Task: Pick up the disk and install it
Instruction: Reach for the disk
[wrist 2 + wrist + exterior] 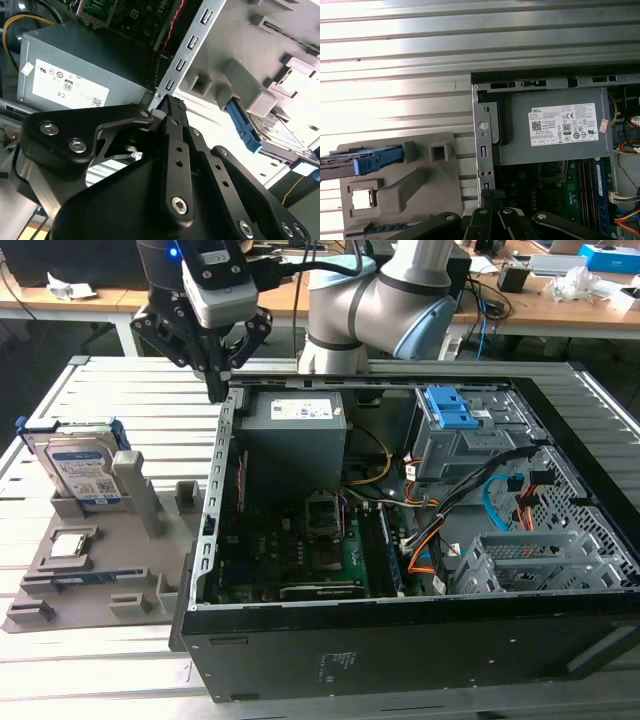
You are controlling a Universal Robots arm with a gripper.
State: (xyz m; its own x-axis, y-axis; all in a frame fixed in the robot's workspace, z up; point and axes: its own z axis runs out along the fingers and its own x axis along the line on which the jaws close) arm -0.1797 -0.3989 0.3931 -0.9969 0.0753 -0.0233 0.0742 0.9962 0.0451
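exterior view: the end effector (215,390) hangs point-down over the slatted metal surface (120,390), just outside the rear corner of the open computer case (213,500), on the exterior view's left. its fingers are clenched together with nothing between them. the disk (85,468) stands on edge in a grey holder (150,508) on the surface. it is beside the case and well apart from the end effector, label towards the camera, blue rails at its sides. a processor chip (70,544) lies flat in the same holder, nearer the camera. a grey power supply (295,430) sits inside the case, close to the end effector.

second wrist view: the fingertips (174,102) meet at the edge of the case wall, by the power supply. the disk (280,134) rests in the holder beyond, untouched.

first wrist view: the end effector (492,194) is over the case wall. the disk (370,162) is seen edge-on in the holder, apart from it.
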